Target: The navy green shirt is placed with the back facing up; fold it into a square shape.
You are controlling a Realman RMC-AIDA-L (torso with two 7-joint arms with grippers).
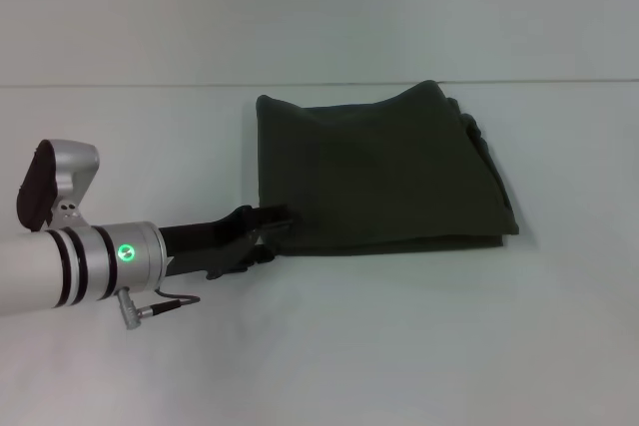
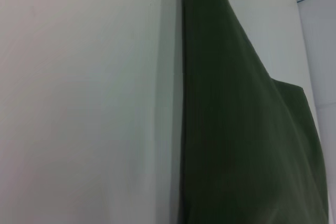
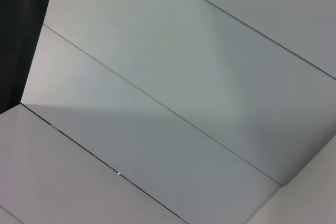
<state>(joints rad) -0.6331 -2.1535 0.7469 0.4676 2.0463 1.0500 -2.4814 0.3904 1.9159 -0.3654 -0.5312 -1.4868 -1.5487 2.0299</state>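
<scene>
— One arm was at work, as far as the head view showed: the left arm (image 1: 80, 261) reached in from about eight o'clock, and the left gripper (image 1: 268, 228) sat at the near-left corner of the navy green shirt (image 1: 374, 172).

— Was it holding the cloth?

— Its dark fingers (image 1: 250, 221) touched the shirt's edge at that corner, with a gap between them, but I could not tell whether fabric was pinched there or the tips merely rested against it.

— And the shirt itself?

— It lay folded in layers on the white table (image 1: 399, 346), a roughly square bundle a little right of the centre of the view. The far edge rose in a soft hump toward the right, and stacked layer edges showed down the right side, at three o'clock. No lettering showed on the upper face.

— What about the wrist cameras?

— The left wrist view looked along the shirt (image 2: 247, 129) lying on the tabletop (image 2: 79, 103). The right wrist view showed pale panels (image 3: 173, 77) crossed by thin seams, and a black area at the upper left — the right gripper appeared nowhere.
</scene>
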